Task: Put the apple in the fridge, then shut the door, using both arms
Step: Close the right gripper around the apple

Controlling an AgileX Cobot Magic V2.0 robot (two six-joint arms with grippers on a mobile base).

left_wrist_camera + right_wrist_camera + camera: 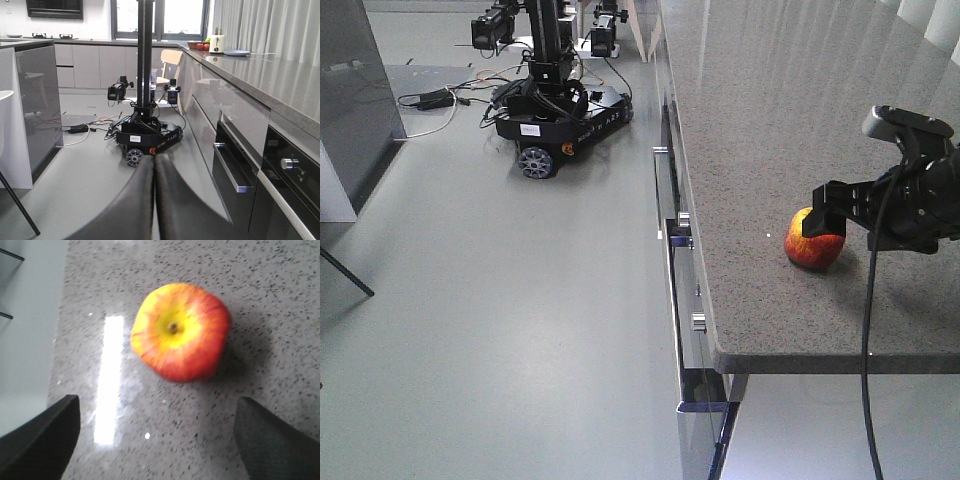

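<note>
Right wrist-mounted view: apple on counter, open end effector in front of it

Grey speckled glossy counter [770, 120], with a light streak reflected beside the fruit. Drawer fronts with chrome handles [672, 238] run down its left side. Beyond is pale grey floor [500, 300], with a second wheeled robot base [555, 125] at far left. The left wrist view shows windows and curtains at the far end.

The apple [181, 331] sits on the near right part of the counter. Its stem dimple faces the wrist camera, yellow around the dimple and red on the right flank. It is roughly round, no clear long axis.

The right arm [920, 200] comes in from the right. On it the right end effector [156, 405] has its fingers [42, 435] spread wide, the fruit just ahead of the gap and untouched in the wrist view.

The left end effector [153, 200] hangs low and level, pointing over the floor toward the other base, fingers pressed together with nothing between.
</note>
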